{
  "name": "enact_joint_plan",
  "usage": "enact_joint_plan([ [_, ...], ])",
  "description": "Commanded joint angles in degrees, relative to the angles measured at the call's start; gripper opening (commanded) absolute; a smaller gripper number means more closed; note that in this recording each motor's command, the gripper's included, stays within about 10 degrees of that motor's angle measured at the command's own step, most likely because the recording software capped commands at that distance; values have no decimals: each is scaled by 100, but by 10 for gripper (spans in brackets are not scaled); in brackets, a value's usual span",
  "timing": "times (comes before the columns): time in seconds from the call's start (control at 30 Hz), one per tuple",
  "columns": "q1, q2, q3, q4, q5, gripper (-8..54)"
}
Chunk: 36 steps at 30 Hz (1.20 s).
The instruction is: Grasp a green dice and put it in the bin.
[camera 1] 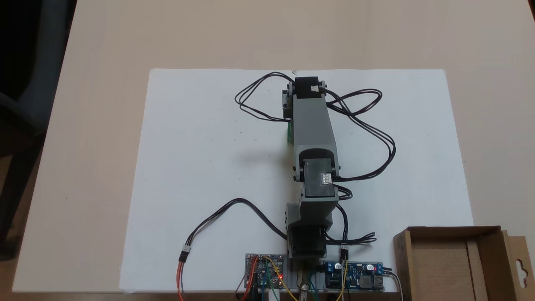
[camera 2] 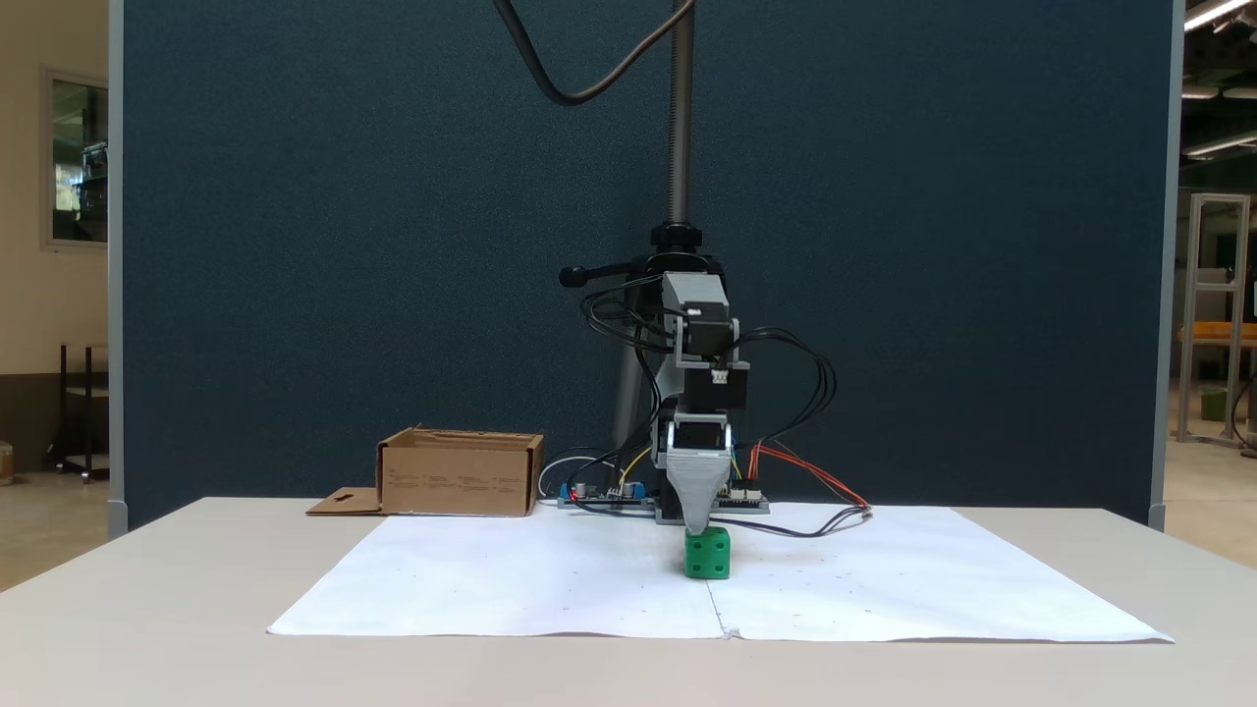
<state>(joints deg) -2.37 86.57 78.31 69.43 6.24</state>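
Gripper pointed straight down from the folded grey plastic arm, its tapered tip just above the green dice; whether its jaws were apart or together could not be told. Resting on the white paper sheet over the pale tabletop, the dice was a small rounded cube with dark sunken pips. The bin, a shallow brown cardboard box with upright walls, stood well apart beside the arm's base.

Brown cardboard bin, glossy plastic green dice
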Motion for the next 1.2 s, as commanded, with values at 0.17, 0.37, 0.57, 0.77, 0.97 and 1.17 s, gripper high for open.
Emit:
enact_joint_plan([
  [0.17,-132,26,264,-448,281,420],
  [0.37,-141,-44,439,-747,299,413],
  [0.57,-141,-114,624,-984,299,413],
  [0.77,-141,-202,650,-1134,316,412],
  [0.97,-167,-255,650,-1257,316,411],
  [1.17,-167,-281,659,-1336,325,388],
])
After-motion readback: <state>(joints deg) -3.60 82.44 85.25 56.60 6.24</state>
